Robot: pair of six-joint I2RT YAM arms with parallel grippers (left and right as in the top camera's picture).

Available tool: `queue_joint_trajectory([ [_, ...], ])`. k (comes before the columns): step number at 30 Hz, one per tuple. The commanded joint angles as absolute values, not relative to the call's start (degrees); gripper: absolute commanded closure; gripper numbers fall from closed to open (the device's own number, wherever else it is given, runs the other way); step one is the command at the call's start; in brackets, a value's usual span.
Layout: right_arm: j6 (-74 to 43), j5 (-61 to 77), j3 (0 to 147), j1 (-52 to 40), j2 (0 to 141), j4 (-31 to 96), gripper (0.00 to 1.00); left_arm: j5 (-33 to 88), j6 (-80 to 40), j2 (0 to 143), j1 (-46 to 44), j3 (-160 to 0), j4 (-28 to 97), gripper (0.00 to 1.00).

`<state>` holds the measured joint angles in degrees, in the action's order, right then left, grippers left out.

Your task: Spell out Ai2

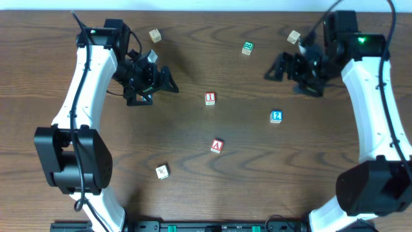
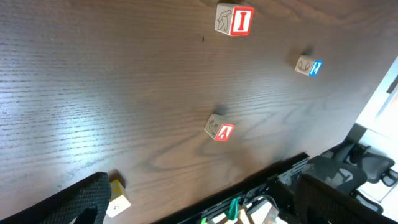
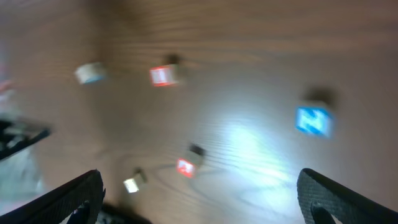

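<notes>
Three lettered blocks lie apart on the wooden table. The red "I" block (image 1: 210, 98) is in the middle, the blue "2" block (image 1: 275, 116) is to its right, and the red "A" block (image 1: 217, 145) is nearer the front. My left gripper (image 1: 153, 87) is open and empty, above the table left of the "I" block. Its wrist view shows the "I" (image 2: 234, 20), "A" (image 2: 219, 128) and "2" (image 2: 309, 66) blocks. My right gripper (image 1: 288, 76) is open and empty, up and right of the "2" block. Its blurred wrist view shows the "2" (image 3: 313, 120), "I" (image 3: 163, 75) and "A" (image 3: 186, 165) blocks.
A white and yellow block (image 1: 162, 171) lies front left and shows beside my left finger (image 2: 118, 199). A tan block (image 1: 154, 35) is at the back left, a green block (image 1: 248, 48) at the back middle, and another tan block (image 1: 293, 37) by my right arm.
</notes>
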<state>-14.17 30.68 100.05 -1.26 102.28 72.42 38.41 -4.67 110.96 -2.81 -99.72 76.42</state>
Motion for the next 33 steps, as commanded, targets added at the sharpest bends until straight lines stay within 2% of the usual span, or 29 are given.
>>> queue_joint_trajectory([
  [1,-6.4,47.4,101.6,-3.2,103.0,67.8,0.01,37.8,-3.3,111.0,-1.0,-100.3,76.3,0.01],
  [2,-9.4,43.1,101.6,-4.2,103.0,66.1,0.01,34.2,-2.9,110.8,-0.7,-100.8,76.9,0.08],
  [3,-12.4,36.8,101.9,-5.4,103.0,66.6,0.01,30.5,-2.7,110.7,-0.7,-101.8,78.1,0.09],
  [6,-15.7,25.2,102.4,-9.7,103.0,69.1,0.01,18.2,-1.3,110.1,-2.2,-105.8,82.0,0.03],
  [9,-18.6,15.6,102.6,-16.0,103.0,70.5,0.01,4.7,-0.4,109.5,-6.1,-111.6,82.8,0.04],
  [14,-20.5,-5.4,102.5,-28.4,103.3,71.6,0.01,1.3,3.9,109.4,-12.9,-115.8,76.1,0.05],
  [16,-21.0,-9.4,102.5,-30.9,103.5,71.5,0.01,-1.7,3.6,109.4,-14.6,-115.7,73.8,0.04],
  [19,-22.3,-9.6,102.5,-31.9,105.4,71.5,0.01,-7.6,0.4,109.4,-15.9,-115.5,70.8,0.04],
  [24,-20.9,-9.7,102.7,-32.0,112.5,69.1,0.01,-4.9,0.1,109.4,-15.8,-115.0,66.1,0.05],
  [29,-17.3,-10.4,105.1,-33.1,117.4,62.3,0.01,-5.0,1.2,109.4,-15.8,-115.0,65.5,0.05],
  [33,-15.8,-9.3,108.9,-33.0,118.7,62.2,0.01,-4.9,1.1,109.4,-15.8,-115.0,65.5,0.05],
])
